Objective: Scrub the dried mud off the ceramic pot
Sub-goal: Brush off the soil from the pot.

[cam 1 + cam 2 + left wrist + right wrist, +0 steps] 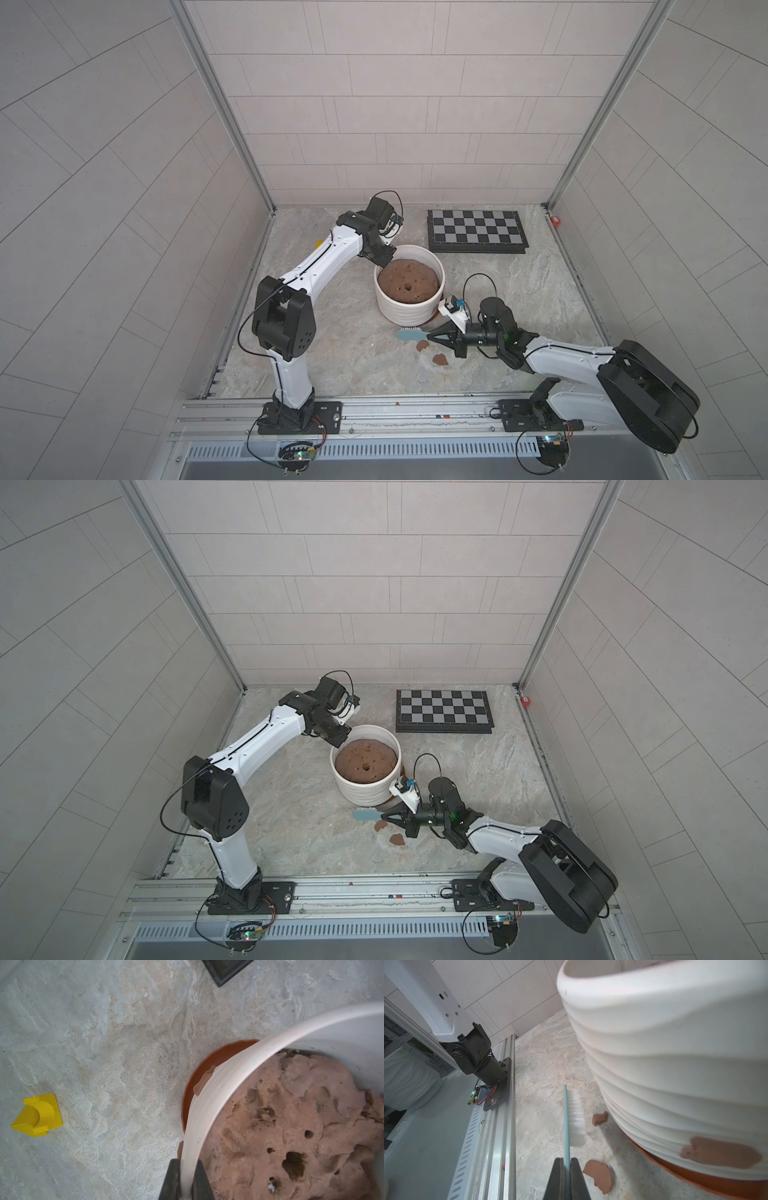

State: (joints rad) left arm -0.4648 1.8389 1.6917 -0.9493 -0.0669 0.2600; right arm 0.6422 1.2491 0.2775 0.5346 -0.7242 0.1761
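Pinching the thick rim of the ceramic pot (pixel 218 1095), the left gripper (pixel 187 1162) sat closed down on it, one jaw outside the wall and one over the soil mound (pixel 291 1126); we read that as a brace so the pot would not spin or slide on its saucer (pixel 207 1061) under brushing. In both top views the pot stood just below centre of the frame, with the chessboard (pixel 476 230) well apart at its upper right. We logged the right gripper (pixel 566 1160) as shut tight on the thin handle of the brush (pixel 576 1118), held edge-on, bristles turned toward the ribbed wall, near it but not touching, low near the table (pixel 332 332). We judged that pose as lining up a sideways stroke. As for the dried mud (pixel 720 1152), one blotch clung low on the ribbed wall just above the saucer, and the left wrist view showed another patch (pixel 202 1082) on the outer wall under the rim. Loose flakes (pixel 422 345) lay on the table just below the brush in a top view, so we marked the scrub as partly done; next move likely needed the bristles carried round to the stuck blotch
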